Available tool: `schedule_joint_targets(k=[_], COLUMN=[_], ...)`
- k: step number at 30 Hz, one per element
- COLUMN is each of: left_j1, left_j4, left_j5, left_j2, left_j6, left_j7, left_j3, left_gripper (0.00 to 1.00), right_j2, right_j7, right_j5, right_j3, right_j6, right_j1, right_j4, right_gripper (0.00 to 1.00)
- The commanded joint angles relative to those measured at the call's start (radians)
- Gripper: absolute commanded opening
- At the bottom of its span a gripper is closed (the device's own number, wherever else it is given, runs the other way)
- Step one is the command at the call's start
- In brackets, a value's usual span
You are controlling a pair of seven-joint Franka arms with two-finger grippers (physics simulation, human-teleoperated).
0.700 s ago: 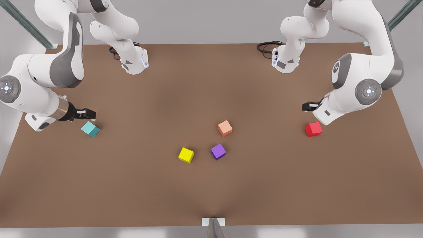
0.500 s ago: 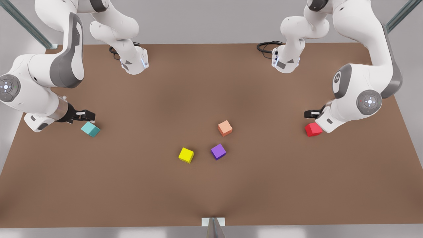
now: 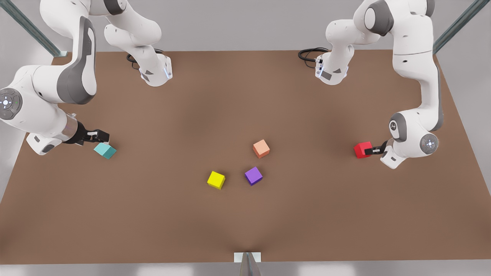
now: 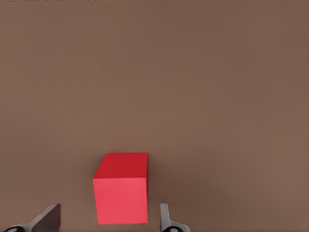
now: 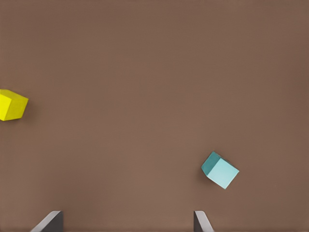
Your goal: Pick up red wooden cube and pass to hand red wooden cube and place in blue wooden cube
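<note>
The red wooden cube (image 3: pixel 362 149) rests on the brown table at the front view's right. My left gripper (image 3: pixel 371 150) is low at the cube's right side and open. In the left wrist view the red wooden cube (image 4: pixel 120 193) stands between the two spread fingertips (image 4: pixel 48 220) of the left gripper (image 4: pixel 107 223), with a gap on each side. The blue wooden cube (image 3: pixel 104 150), teal in colour, lies at the front view's left. My right gripper (image 3: pixel 100 136) hovers just behind it, open; the right wrist view shows the teal cube (image 5: pixel 220 170) beyond the right gripper (image 5: pixel 126 223), off to one side.
A salmon-orange cube (image 3: pixel 261 148), a purple cube (image 3: pixel 253 175) and a yellow cube (image 3: pixel 216 179) sit near the table's middle. The yellow cube (image 5: pixel 12 105) also shows in the right wrist view. Both arm bases stand at the table's far edge.
The left arm has swung down and outward, bringing its gripper from above and behind the red cube to table level at the cube's side. The right gripper has drifted slightly lower.
</note>
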Motion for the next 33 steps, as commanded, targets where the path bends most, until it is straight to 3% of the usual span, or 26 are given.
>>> schedule_joint_targets(k=[1, 10, 15, 24, 25, 26, 29, 31, 33], left_j1=[-0.002, 0.0, -0.002, 0.002, 0.002, 0.002, 0.002, 0.008, 0.006], left_j4=[-0.005, -0.035, -0.119, -0.12, -0.119, -0.119, -0.113, -0.047, 0.005], left_j5=[-0.003, -0.069, -0.031, -0.029, -0.032, -0.032, -0.046, -0.264, -0.313], left_j2=[0.011, 0.051, 0.06, 0.12, 0.12, 0.12, 0.113, 0.113, 0.12], left_j6=[0.094, 0.095, 0.186, 0.223, 0.223, 0.221, 0.209, 0.106, 0.077], left_j7=[0.171, -0.119, -0.114, -0.085, -0.087, -0.088, -0.09, -0.09, -0.091], left_j3=[0.0, 0.0, 0.0, -0.001, -0.003, -0.004, -0.007, -0.07, -0.09], left_gripper=[1.0, 1.0, 1.0, 1.0, 0.95, 0.66, 0.64, 0.63, 0.63], right_j2=[-0.001, 0.001, 0.002, 0.002, 0.004, 0.004, 0.004, 0.004, 0.017], right_j7=[-0.013, -0.013, -0.013, -0.013, -0.013, -0.013, -0.013, -0.013, -0.015], right_j5=[0.001, -0.001, -0.001, -0.001, -0.001, -0.001, -0.001, -0.001, 0.002], right_j3=[0.0, 0.0, 0.0, 0.0, 0.0, 0.0, 0.0, 0.0, 0.001], right_j6=[0.002, 0.002, 0.002, 0.002, 0.002, 0.004, 0.004, 0.005, 0.002], right_j1=[0.0, 0.0, 0.0, 0.0, 0.0, 0.0, 0.0, 0.0, 0.005], right_j4=[0.0, -0.001, -0.001, -0.003, -0.004, -0.004, -0.004, -0.004, -0.003], right_gripper=[1.0, 1.0, 1.0, 1.0, 1.0, 1.0, 1.0, 1.0, 1.0])
